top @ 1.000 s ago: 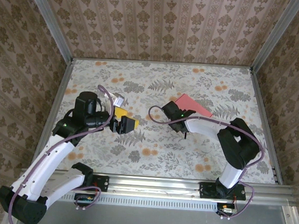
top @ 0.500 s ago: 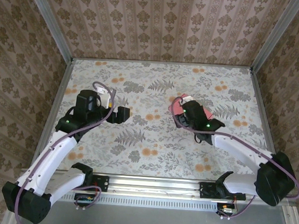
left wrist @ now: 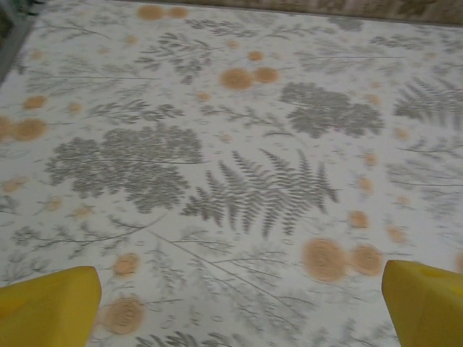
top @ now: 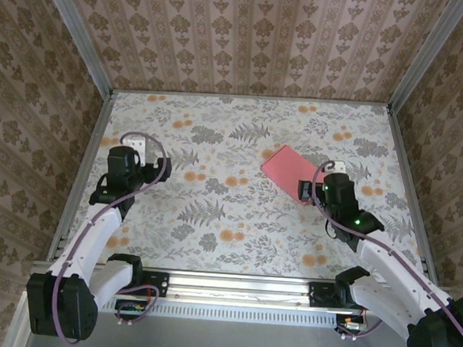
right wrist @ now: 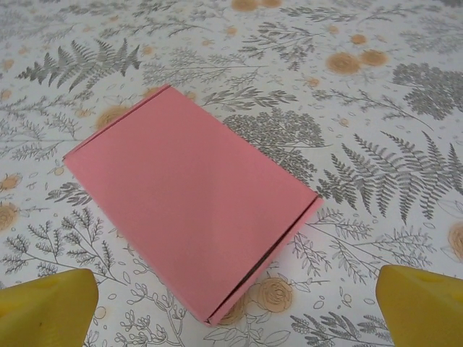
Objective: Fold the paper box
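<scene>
Left side: my left gripper (left wrist: 235, 314) is released, its yellow fingers (left wrist: 47, 307) spread wide over the bare floral-patterned surface (top: 228, 221) with nothing between them. In the top view this arm sits folded against the left margin, well apart from the work.

Right of centre: the slim salmon-pink rectangular card box (top: 294, 168) lies flat on the surface, set diagonally, with no gripper on it. The right wrist view shows it closed, broad pink face up and corners square. No loose tabs or off-white inner side are showing. A dark seam runs along the short edge at the lower right of that view, where one panel appears to stand slightly proud.

Right side: my right gripper (right wrist: 235, 311) is also released, fingers apart, holding nothing. It hovers just off the box's near end and faces it.

Assessment: folding appears complete, or very nearly so. The seam is the only item I would mark open. I cannot tell whether that flap is fully tucked.

Change noted: one second ago my left gripper reached towards the middle of the surface; it has since drawn back to the left. Half a second ago my right gripper lay over the box and covered most of it. It has now pulled back to the near right, leaving the box mostly exposed in roughly the same place.
</scene>
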### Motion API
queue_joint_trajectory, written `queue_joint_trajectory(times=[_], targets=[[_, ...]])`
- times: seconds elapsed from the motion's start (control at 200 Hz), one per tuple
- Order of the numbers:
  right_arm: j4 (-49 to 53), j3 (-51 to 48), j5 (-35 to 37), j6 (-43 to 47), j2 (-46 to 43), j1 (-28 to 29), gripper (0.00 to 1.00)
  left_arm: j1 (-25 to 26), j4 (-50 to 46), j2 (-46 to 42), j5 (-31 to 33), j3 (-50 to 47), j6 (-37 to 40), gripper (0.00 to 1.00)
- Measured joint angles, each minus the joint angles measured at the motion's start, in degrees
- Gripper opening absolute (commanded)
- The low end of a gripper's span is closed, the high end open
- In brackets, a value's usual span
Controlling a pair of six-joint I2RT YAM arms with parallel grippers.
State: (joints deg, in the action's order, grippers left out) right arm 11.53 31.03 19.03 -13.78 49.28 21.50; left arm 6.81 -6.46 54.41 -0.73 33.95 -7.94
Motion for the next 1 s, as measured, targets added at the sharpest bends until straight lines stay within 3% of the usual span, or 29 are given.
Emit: queue_joint_trajectory(times=[0.28,1.0], targets=[[-2.6,-2.0,0.0,-1.2,-2.9,-1.5,1.0,-0.2,18.0,2.3,7.1,-9.4,7.9,1.0],[-6.0,-4.5,3.3,-1.4,-0.1,-2.9,1.0,-1.6,54.7,28.0,6.1,-14.9,14.0,1.0]])
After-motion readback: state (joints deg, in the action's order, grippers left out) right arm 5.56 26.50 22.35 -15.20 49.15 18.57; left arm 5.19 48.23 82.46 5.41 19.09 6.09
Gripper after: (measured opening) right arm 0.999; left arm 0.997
